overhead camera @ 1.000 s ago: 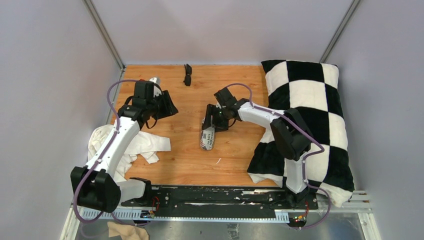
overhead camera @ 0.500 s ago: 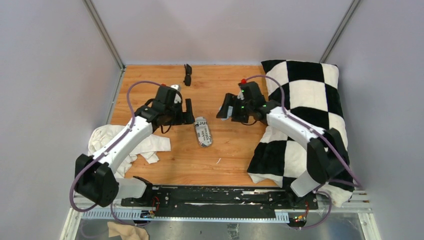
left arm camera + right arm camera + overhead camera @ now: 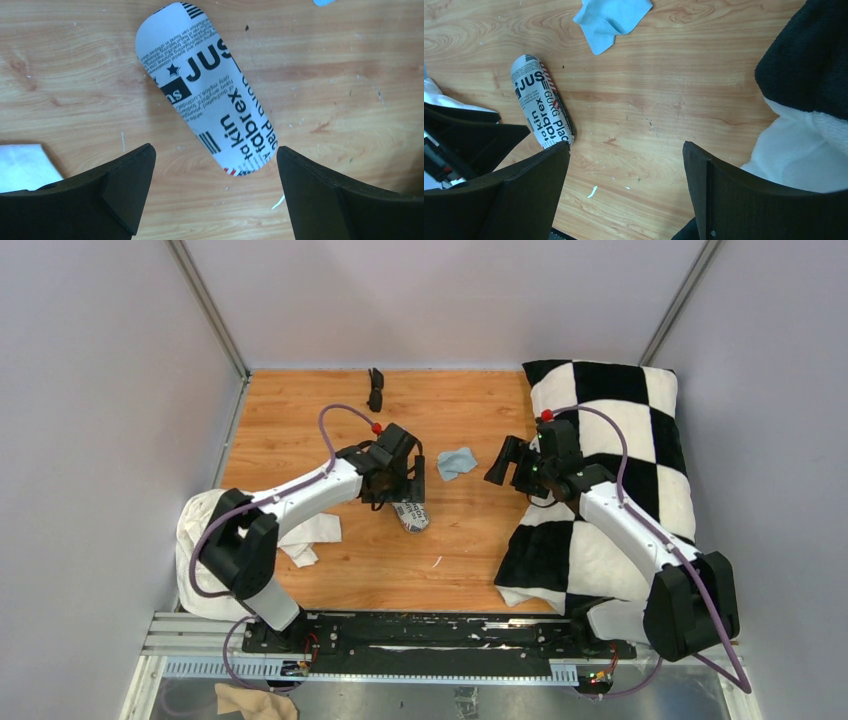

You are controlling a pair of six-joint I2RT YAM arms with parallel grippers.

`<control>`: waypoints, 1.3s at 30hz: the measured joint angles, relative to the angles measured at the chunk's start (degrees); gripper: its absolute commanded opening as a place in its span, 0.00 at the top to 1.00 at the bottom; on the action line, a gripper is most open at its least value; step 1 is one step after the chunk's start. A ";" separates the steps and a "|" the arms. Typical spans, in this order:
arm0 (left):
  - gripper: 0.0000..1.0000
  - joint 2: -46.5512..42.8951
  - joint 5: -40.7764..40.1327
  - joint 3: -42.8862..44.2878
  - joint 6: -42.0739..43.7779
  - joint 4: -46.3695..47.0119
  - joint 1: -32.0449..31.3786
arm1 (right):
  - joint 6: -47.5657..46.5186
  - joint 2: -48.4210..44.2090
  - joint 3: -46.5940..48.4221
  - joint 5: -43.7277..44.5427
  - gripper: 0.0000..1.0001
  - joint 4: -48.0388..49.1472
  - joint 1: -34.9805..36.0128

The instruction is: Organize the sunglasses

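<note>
Left gripper (image 3: 212,156) hangs released over the printed case (image 3: 207,87), right gripper (image 3: 624,150) likewise empty; the sunglasses (image 3: 375,388) lie at 12 o'clock by the far edge of the table (image 3: 470,540); a skewed pinch may spin the case; the wall (image 3: 450,300) crowds that edge, the pillow (image 3: 610,400) blocks 3 o'clock, the centre is taken up by the case and the blue cloth.

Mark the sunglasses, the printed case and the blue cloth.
sunglasses (image 3: 375,389), top external view, middle of the folded frame.
printed case (image 3: 207,90), left wrist view, middle of its lettered top.
blue cloth (image 3: 611,17), right wrist view, centre of the fabric.
</note>
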 measured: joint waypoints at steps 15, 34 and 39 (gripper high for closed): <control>0.15 10.82 -4.15 3.48 -12.70 -1.40 -2.34 | -0.68 1.55 0.00 -2.69 0.12 -0.07 -0.11; 0.25 15.04 -5.25 6.62 -11.58 -1.60 -2.62 | -0.63 2.86 0.00 -5.57 0.14 0.39 -0.11; 0.36 15.04 -5.42 6.62 -11.61 -1.60 -2.67 | -0.61 3.02 0.00 -5.70 0.14 0.48 -0.11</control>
